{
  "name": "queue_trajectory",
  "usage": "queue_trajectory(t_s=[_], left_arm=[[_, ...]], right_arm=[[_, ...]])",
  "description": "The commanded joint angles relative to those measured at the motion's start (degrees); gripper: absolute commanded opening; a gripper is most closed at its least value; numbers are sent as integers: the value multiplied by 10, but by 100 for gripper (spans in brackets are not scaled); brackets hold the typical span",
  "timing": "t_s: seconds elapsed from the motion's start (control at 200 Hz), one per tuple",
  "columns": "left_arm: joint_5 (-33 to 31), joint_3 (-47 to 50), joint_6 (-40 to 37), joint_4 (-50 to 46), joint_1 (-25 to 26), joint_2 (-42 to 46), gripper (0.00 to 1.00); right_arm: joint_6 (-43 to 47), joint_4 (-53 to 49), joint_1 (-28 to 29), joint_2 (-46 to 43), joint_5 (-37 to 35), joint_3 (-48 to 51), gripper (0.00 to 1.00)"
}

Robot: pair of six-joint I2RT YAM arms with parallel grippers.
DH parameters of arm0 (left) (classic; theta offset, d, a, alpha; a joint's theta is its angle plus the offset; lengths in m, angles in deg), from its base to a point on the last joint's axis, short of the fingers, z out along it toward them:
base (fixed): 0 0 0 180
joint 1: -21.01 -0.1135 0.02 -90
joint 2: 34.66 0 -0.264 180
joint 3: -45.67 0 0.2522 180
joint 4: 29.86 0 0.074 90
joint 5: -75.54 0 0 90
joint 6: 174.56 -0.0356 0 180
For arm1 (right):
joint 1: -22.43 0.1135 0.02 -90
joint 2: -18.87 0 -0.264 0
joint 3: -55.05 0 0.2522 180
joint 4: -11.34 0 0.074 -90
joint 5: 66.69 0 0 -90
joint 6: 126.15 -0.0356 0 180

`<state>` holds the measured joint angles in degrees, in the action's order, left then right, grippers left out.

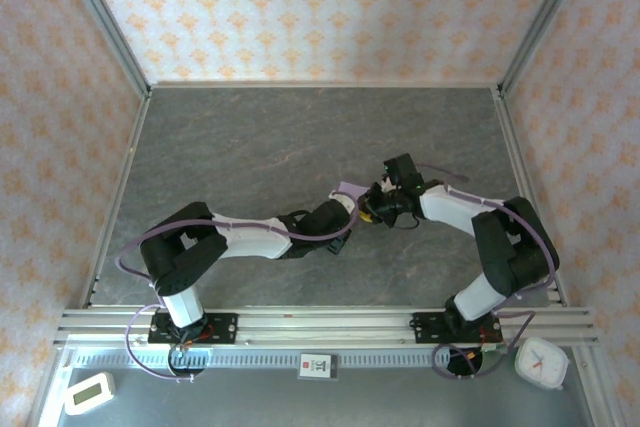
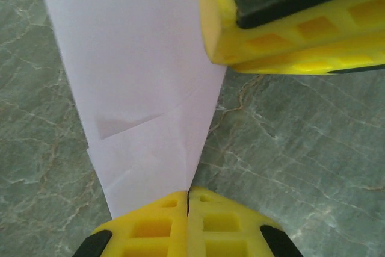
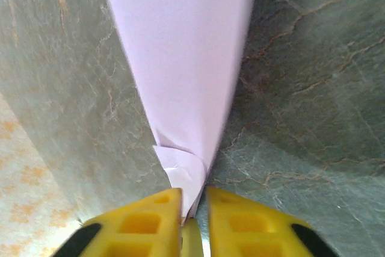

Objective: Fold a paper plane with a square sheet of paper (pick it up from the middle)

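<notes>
Here the left tool point(image 2: 188, 201) is pressed together on the narrow end of the paper plane point(image 2: 138, 58), pinching it right at the fingertips. From that pinch the lavender paper runs lengthwise straight away from the tool and broadens as it goes, so its slim end points back at the left tool. The right tool point(image 3: 194, 206) meets the paper at the same narrow end. Its yellow fingers point(image 3: 144, 221) stand a slit apart with a crumpled end of the paper in the slit, and we cannot tell whether they press it. In that wrist view the paper likewise widens away from the fingers. From above, we see both tools meeting nose to nose over the middle of the grey tabletop point(image 1: 250, 147), with the paper between them.
</notes>
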<state>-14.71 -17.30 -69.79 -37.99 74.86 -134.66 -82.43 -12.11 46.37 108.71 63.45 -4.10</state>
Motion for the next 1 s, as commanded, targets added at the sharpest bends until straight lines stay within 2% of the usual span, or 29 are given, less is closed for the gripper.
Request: queue_trajectory(t_s=[0.0, 0.2, 0.42, 0.681, 0.991], left_arm=[[50, 18, 32, 18, -18, 8, 0], [138, 40, 72, 44, -56, 23, 0], [204, 58, 104, 69, -83, 28, 0], [219, 59, 108, 63, -83, 30, 0], [222, 55, 110, 67, -84, 24, 0]], right_arm=[[33, -57, -9, -28, -31, -39, 23], [53, -91, -48, -50, -55, -68, 22], [101, -124, -56, -10, -56, -127, 21], [167, -167, -46, 87, -44, -227, 17], [216, -211, 10, 219, -28, -332, 7]])
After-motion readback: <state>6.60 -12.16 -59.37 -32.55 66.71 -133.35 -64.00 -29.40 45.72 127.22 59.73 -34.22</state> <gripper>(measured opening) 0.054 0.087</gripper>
